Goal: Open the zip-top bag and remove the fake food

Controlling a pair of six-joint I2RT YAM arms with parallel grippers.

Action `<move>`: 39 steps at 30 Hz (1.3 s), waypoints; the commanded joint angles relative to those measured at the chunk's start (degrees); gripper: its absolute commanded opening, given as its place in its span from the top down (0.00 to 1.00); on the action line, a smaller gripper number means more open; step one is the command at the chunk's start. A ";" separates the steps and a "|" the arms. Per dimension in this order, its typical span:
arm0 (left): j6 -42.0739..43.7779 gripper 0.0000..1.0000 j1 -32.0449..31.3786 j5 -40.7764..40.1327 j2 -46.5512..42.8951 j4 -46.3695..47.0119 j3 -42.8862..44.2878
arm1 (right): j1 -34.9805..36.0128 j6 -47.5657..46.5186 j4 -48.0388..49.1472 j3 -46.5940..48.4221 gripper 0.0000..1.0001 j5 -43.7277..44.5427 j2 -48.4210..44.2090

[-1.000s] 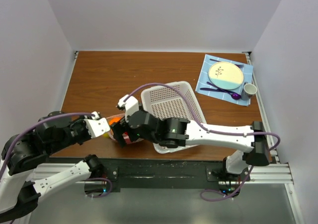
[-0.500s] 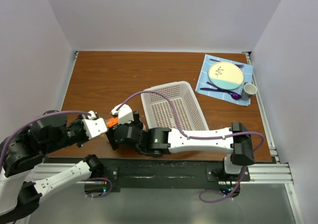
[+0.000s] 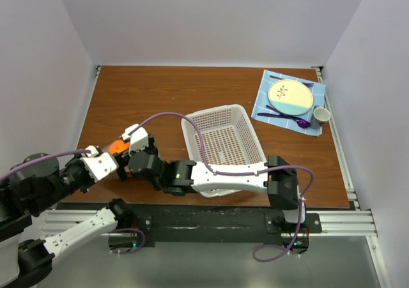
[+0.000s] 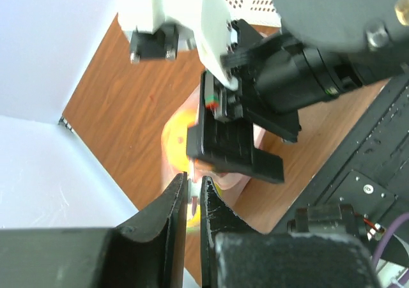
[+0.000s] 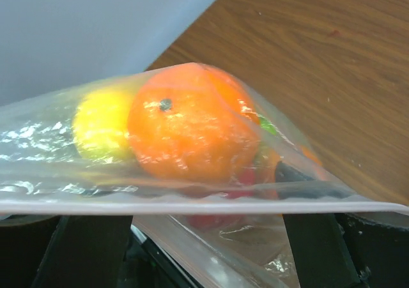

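Note:
The clear zip-top bag (image 3: pixel 117 147) hangs at the near left of the table, held by my left gripper only. Through it the right wrist view shows fake food: an orange (image 5: pixel 192 128), a yellow fruit (image 5: pixel 102 119), and bits of red and green. My left gripper (image 3: pixel 108 163) is shut on the bag's zip edge (image 4: pixel 192 202). My right gripper (image 3: pixel 132 161) is right beside it. Its jaws stand wide apart (image 5: pixel 204 250), and the zip strip (image 5: pixel 192 205) lies across them. One right finger (image 4: pixel 233 151) shows in the left wrist view.
A white perforated basket (image 3: pixel 217 111) stands mid-table, right of the grippers. At the far right corner are a blue cloth (image 3: pixel 263 108), a cream-and-blue plate (image 3: pixel 291 95) and a small cup (image 3: pixel 321 115). The left wall is close to the bag.
Both grippers and the bag have moved left, away from the basket toward the table's left side. The right arm has stretched farther left.

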 commanded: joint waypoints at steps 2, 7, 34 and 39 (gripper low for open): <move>0.25 0.85 1.35 4.28 -5.18 8.66 -3.43 | -5.89 -1.88 1.48 -9.74 0.18 2.36 0.40; 1.57 0.09 1.36 5.52 -5.46 8.92 -10.03 | -5.80 0.13 1.40 -15.28 0.28 1.92 -0.66; 24.04 0.00 -7.87 -25.94 -1.32 50.44 -29.61 | 0.53 5.84 4.65 -31.46 0.01 15.45 -7.69; 29.95 0.00 -6.91 -28.49 7.28 76.45 -29.29 | 0.79 8.93 5.09 -33.75 0.01 14.92 -8.75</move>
